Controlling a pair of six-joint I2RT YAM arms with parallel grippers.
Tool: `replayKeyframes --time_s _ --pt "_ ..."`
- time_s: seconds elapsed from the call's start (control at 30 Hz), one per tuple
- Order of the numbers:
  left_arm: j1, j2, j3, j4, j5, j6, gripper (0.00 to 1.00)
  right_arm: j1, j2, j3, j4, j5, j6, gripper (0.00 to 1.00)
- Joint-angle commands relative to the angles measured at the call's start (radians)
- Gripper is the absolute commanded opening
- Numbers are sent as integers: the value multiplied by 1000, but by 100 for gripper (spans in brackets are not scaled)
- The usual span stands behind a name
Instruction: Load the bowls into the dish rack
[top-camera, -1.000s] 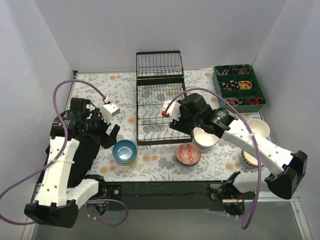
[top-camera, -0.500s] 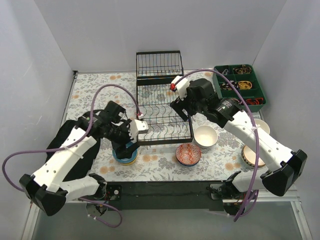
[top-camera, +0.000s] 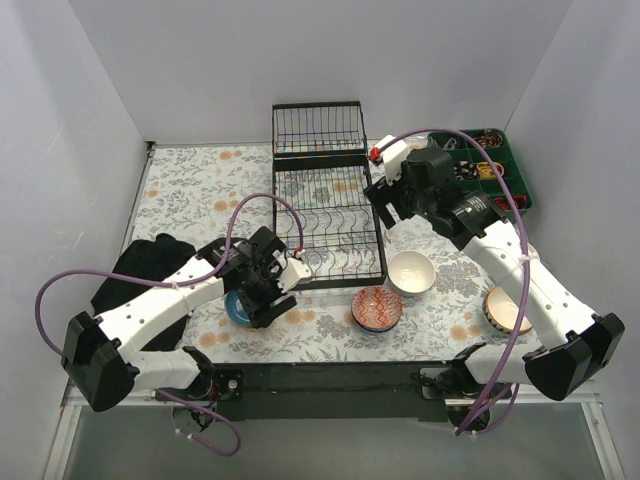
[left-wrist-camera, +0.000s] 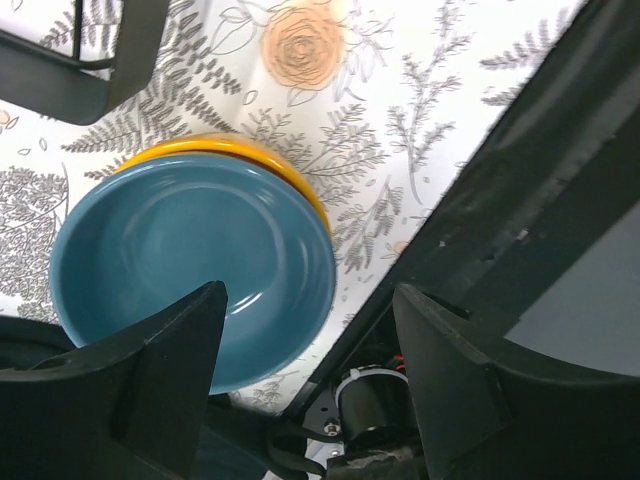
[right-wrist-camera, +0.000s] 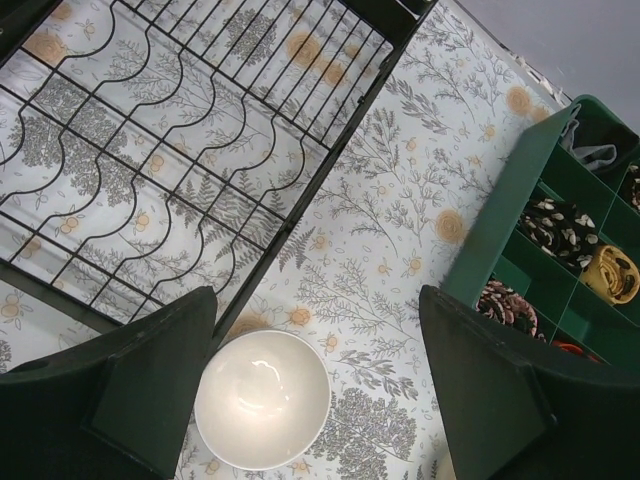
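Top external view, rack (top-camera: 330, 225) sat mid-bench, blue bowl (top-camera: 237, 308) off its near-left corner toward the front edge, left gripper (top-camera: 265, 292) hung over it, white bowl (top-camera: 411, 272) off its near-right corner, left wrist, fingers (left-wrist-camera: 150, 380) spread, holding nothing, right wrist, right gripper (right-wrist-camera: 320, 375) released above white bowl.

In the top view, the left pincer (top-camera: 265, 298) hides most of the blue bowl (top-camera: 234, 306).
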Motion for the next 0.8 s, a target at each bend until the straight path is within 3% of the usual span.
replayKeyframes --time_s 0.0,0.47,0.77 --pt "-3 15 -35 80 -80 -36 66 -15 -55 -25 47 -39 35 90" --pt "-3 10 -126 106 -99 -25 57 -29 -72 -63 64 -73 35 89" --pt "-3 -9 -94 27 -74 -20 21 -32 -71 -71 67 -92 43 88"
